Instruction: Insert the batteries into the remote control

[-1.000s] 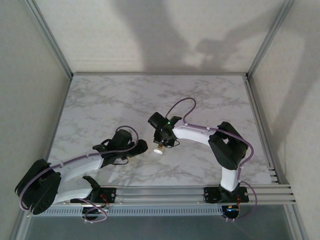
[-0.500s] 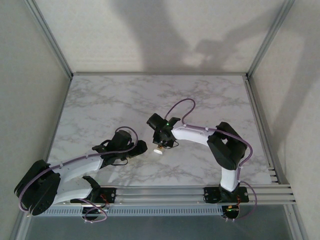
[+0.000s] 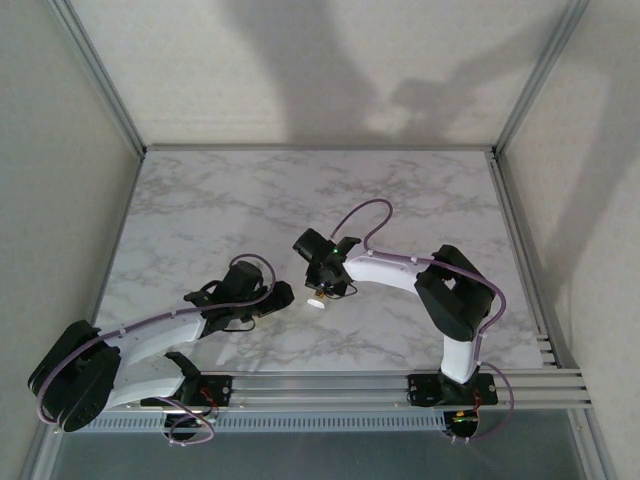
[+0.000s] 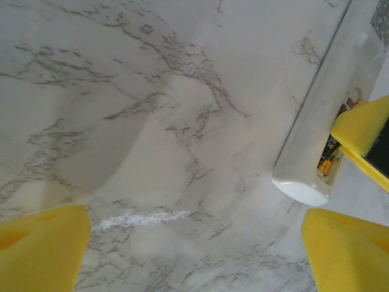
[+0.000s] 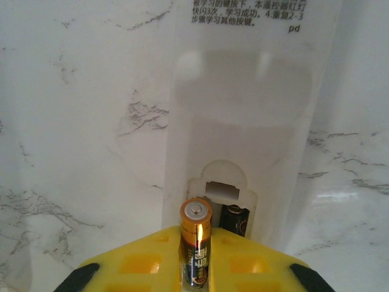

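Eyes on the remote control [image 5: 255, 115]: it lies flat on the marble bench [image 5: 79, 121], plain white back facing up, with a block of small printed text across it. The battery compartment [image 5: 222, 188] at its near end is open. One battery [image 5: 235, 219] is seated in the right-hand slot, its dark body and a touch of coppery orange showing at the mouth.

And here is the second battery [image 5: 196, 243], black and gold with its silver end cap pointing toward the remote, lined up at the mouth of the left-hand slot. Whether it touches the remote, I cannot tell. The right gripper [image 5: 196, 267] has its jaws clamped on this cell, which is gripped lengthwise between the yellow pads [image 5: 137, 264].

From the left wrist camera, the remote's rounded white end sits at the right of the picture, resting on the bench, and a bit of orange shows at the open compartment. A yellow finger [image 4: 364, 125] of the right gripper is pressed in right beside it there.

The left gripper [image 4: 194, 249] has its jaws wide apart and holds nothing. One yellow pad [image 4: 42, 249] is low on the left and the other low on the right, with bare marble between them. The remote's end lies just beyond the right-hand pad, apart from it.

From above, the remote's white tip peeks out from under the right gripper near the middle of the bench. The left gripper is just beside it on the left, and both arms reach in from the near edge.
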